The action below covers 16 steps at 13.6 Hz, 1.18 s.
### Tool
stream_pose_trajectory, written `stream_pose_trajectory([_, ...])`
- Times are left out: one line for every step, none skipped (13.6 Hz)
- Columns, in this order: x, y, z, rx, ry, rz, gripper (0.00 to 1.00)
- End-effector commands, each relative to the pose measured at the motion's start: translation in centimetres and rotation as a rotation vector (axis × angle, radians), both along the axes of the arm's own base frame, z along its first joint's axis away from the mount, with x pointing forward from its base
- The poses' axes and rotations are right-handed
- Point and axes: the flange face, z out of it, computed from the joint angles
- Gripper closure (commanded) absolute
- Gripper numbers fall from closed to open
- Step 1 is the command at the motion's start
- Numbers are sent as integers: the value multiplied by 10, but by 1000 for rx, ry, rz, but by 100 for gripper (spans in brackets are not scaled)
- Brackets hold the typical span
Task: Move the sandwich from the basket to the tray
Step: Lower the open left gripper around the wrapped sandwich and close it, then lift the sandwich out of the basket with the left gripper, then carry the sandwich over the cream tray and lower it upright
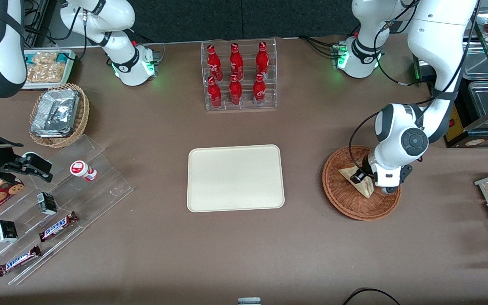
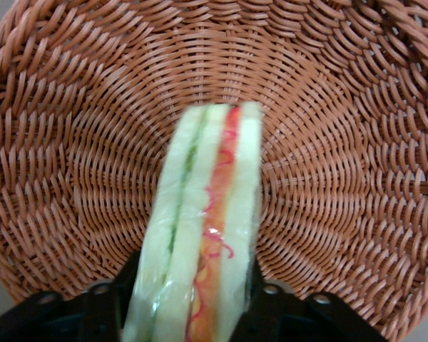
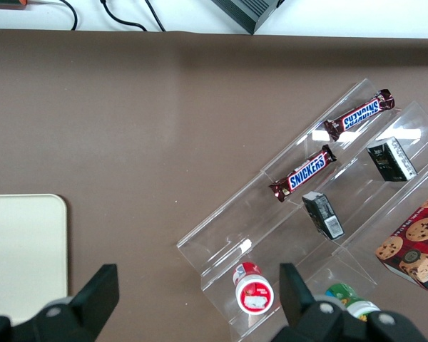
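Tool [image 1: 360, 177]: low inside the wicker basket [image 1: 345, 199], its 2 fingers [image 2: 103, 313] clamped against the bread faces of the sandwich [image 2: 203, 235].
Sandwich: 1 wedge, standing on edge between the fingers, filling layers facing the wrist camera, directly over the basket weave.
Tray [image 1: 235, 178]: 1, cream, flat on the worktop [image 1: 244, 254], well apart from the tool, toward the parked arm's end.
Cola bottles [image 1: 235, 74]: 6, in a clear rack.

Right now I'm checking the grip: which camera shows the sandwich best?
The left wrist view: the sandwich is in the lower middle of the frame, filling layers clear, the gripper closed on it over the basket. In the front view the arm partly hides it. The right wrist view misses it, showing the tray edge and the snack rack.
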Motion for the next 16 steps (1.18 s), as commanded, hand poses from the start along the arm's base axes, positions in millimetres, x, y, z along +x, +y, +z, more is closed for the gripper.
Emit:
stream_pose_trajectory([2, -4, 19, 0, -35, -2, 100])
stream_pose_trajectory([7, -5, 38, -3, -55, -13, 100])
stream_pose_trajectory([15, -9, 62, -2, -47, -40, 100])
stream_pose_trajectory([27, -26, 94, -8, -30, -98, 100])
stream_pose_trajectory([42, -46, 127, -15, -14, -156, 100])
stream_pose_trajectory([52, -72, 159, -26, -9, -215, 100])
stream_pose_trajectory([60, -101, 185, -38, -24, -282, 100])
stream_pose_trajectory([64, -133, 203, -50, -49, -343, 100])
stream_pose_trajectory([62, -167, 212, -61, -70, -404, 98])
stream_pose_trajectory([56, -201, 211, -74, -77, -447, 98])
stream_pose_trajectory([50, -232, 201, -84, -75, -483, 98])
stream_pose_trajectory([41, -270, 193, -91, -77, -537, 98])
stream_pose_trajectory([34, -304, 179, -96, -72, -583, 98])
stream_pose_trajectory([35, -331, 165, -108, -76, -605, 98])
stream_pose_trajectory([29, -360, 151, -117, -74, -633, 99])
stream_pose_trajectory([22, -380, 135, -119, -68, -645, 99])
